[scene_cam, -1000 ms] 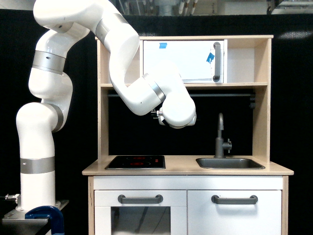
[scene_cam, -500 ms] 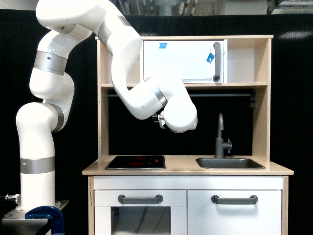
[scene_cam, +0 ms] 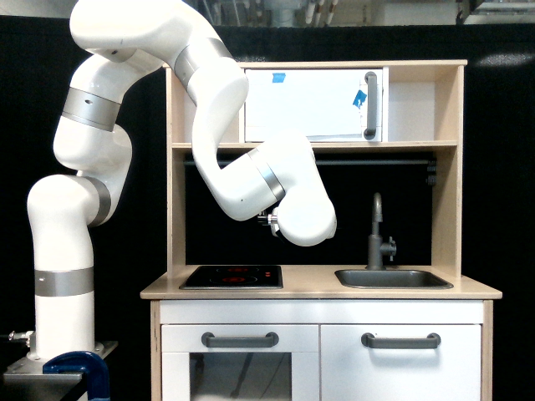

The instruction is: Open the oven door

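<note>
Cupboards sit along the bottom of the frame: a white door with a glass window [scene_cam: 240,368] on the left and a plain white cupboard door [scene_cam: 401,361] on the right. Above them are the stove top [scene_cam: 232,276] and the sink [scene_cam: 393,279] with its grey tap [scene_cam: 378,234]. The big white robot arm [scene_cam: 209,109] bends across the middle. Its gripper is hidden, so I cannot tell if the jaws are apart. Farther back, at the top, the cupboard door [scene_cam: 313,104] is closed, with its grey handle [scene_cam: 370,105] on the right edge.

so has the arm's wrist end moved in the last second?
Yes, slightly. The wrist end has dropped away from the shelf board, toward the hob. The oven door looks unmoved, shut.
</note>
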